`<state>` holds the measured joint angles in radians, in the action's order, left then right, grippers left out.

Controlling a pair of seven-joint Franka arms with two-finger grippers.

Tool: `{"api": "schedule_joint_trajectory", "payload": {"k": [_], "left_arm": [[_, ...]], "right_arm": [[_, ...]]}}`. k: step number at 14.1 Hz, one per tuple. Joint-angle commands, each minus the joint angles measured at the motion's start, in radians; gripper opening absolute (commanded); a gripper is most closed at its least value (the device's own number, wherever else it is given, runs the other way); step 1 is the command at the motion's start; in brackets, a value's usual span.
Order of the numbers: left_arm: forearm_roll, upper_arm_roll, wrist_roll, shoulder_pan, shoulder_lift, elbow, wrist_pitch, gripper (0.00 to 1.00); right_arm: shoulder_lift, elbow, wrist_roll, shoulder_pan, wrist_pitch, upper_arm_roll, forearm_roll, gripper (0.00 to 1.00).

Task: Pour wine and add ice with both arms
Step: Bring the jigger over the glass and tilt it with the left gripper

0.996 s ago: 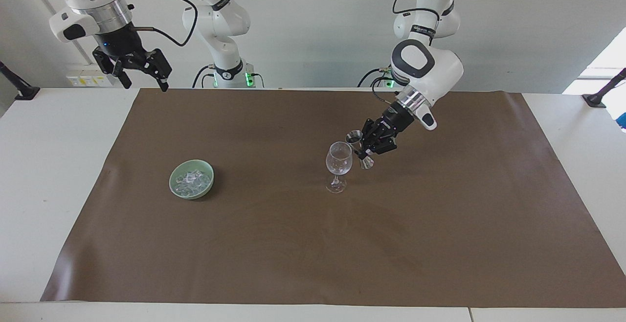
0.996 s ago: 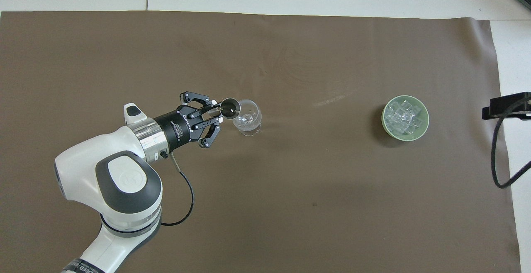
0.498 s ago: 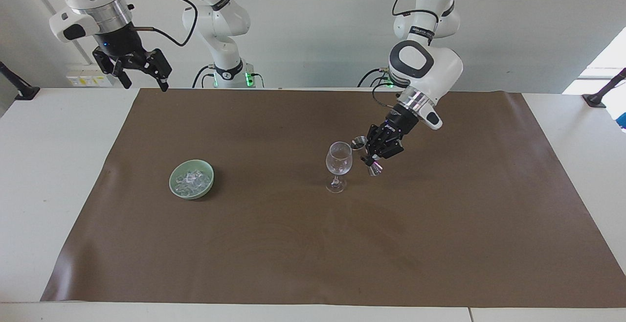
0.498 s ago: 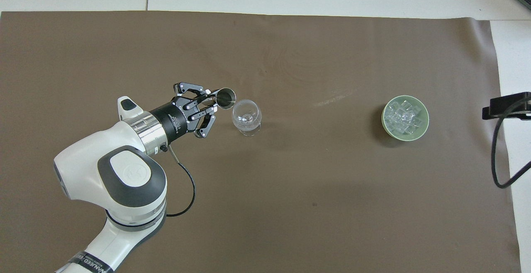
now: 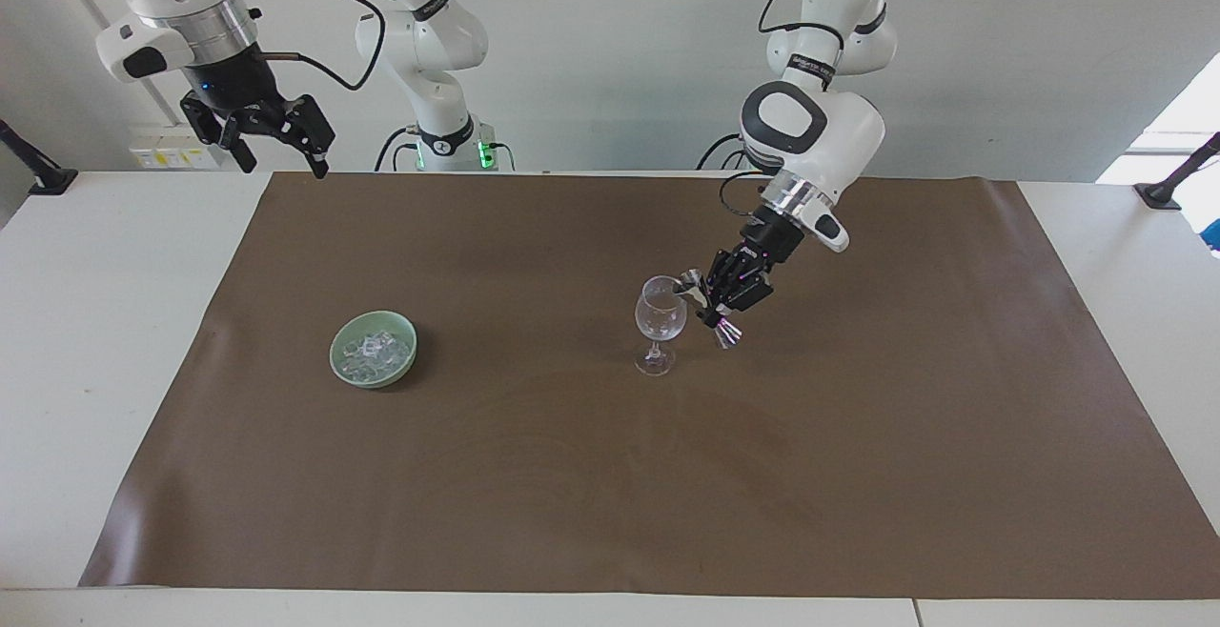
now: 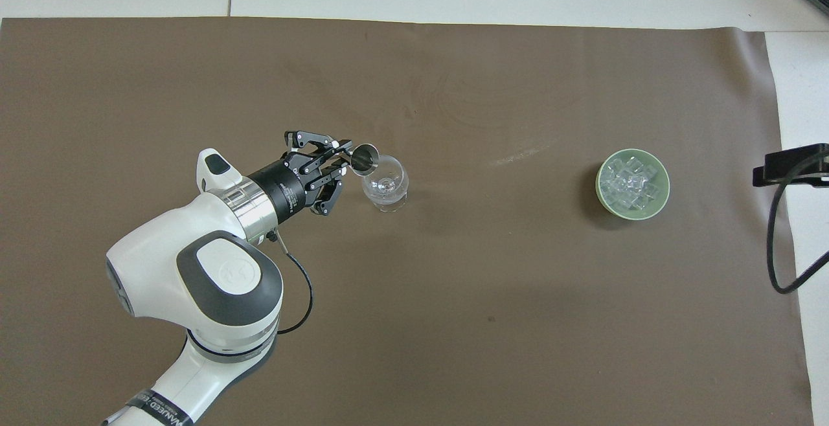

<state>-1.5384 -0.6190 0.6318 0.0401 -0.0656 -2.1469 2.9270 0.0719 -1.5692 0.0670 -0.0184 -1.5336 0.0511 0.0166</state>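
Now the ice (image 5: 373, 352) lies well apart from the tilted jigger (image 5: 706, 306).

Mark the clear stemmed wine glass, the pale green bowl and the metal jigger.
clear stemmed wine glass (image 5: 660, 320), facing view, on its bowl
pale green bowl (image 6: 662, 198), overhead view, on its rim
metal jigger (image 6: 364, 157), overhead view, on its mouth

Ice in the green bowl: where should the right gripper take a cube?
Probably from straight above: the bowl opens upward and its wall blocks the sides. Take a top cube of the ice across two flat faces. The right gripper waits open, raised.
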Motion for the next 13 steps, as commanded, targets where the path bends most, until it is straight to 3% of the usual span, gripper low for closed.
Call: {"api": "schedule_joint_trajectory", "payload": {"k": [1,8,13], "left_arm": [[0.003,-0.001,-0.062,-0.013,-0.011,0.016,0.038,0.0],[0.006,-0.04,-0.147,-0.013,-0.019,0.024,0.156,0.0],[0.007,-0.096,-0.245,-0.013,-0.079,0.061,0.276,0.0]], "right_arm": [[0.02,-0.017,-0.021,-0.005,0.007,-0.004,0.008,1.0],[0.02,-0.017,-0.021,-0.005,0.007,-0.004,0.008,1.0],[0.02,-0.017,-0.021,-0.005,0.007,-0.004,0.008,1.0]]}}
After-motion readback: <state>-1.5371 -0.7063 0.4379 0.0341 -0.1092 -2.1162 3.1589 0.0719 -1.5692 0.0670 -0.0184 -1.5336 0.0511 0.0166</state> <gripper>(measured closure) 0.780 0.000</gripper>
